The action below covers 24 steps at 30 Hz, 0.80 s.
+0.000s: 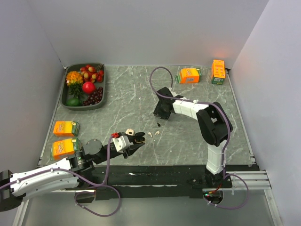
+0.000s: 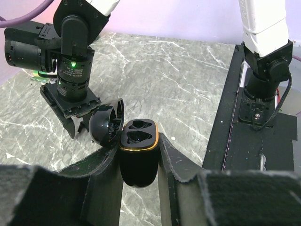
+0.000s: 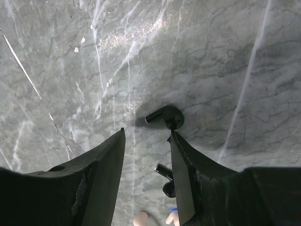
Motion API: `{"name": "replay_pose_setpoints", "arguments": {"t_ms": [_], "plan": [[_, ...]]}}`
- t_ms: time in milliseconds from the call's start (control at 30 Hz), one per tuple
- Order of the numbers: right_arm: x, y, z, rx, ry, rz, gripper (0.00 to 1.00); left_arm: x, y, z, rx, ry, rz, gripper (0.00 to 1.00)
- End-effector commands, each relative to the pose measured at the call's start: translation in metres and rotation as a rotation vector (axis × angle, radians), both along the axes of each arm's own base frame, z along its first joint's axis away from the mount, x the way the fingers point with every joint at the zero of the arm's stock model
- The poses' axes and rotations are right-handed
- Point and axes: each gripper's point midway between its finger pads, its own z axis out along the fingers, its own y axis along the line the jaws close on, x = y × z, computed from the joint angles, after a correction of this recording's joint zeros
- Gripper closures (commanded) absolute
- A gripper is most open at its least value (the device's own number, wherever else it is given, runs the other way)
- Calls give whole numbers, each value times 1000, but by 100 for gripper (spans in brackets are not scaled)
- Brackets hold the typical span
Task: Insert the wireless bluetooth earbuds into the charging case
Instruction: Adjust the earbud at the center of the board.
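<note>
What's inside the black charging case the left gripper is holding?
The glossy black, gold-rimmed charging case stands open, its hinged lid tipped back. Both moulded wells look empty, with nothing seated in them; their dark bottoms are hard to make out.

You have the charging case point(image 2: 138, 165) clamped in the left gripper point(image 1: 137, 138) by the table's point(image 1: 131, 99) near edge, left of centre. Just right of it lies one pair of earbuds point(image 1: 153, 133). The other pair point(image 1: 159, 125) lies slightly farther, beneath the right gripper point(image 3: 146, 134). A fruit tray point(image 1: 104, 87) sits far left, with two cartons point(image 1: 66, 128) near left and two more cartons point(image 1: 189, 75) far right.
</note>
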Motion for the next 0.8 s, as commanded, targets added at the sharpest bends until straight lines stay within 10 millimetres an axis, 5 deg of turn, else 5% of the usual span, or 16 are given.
{"name": "replay_pose_setpoints", "arguments": {"t_ms": [0,400,767], "plan": [[-1,-20,-9,-83,14,-23,48,-1,-1,11,-38,-11,1,99],[-39,-45,14,-155,-69,135,45,0,-1,14,-46,-15,2,99],[-59,-13,28,-198,-176,302,48,-1,-1,12,-44,-1,-2,99]]}}
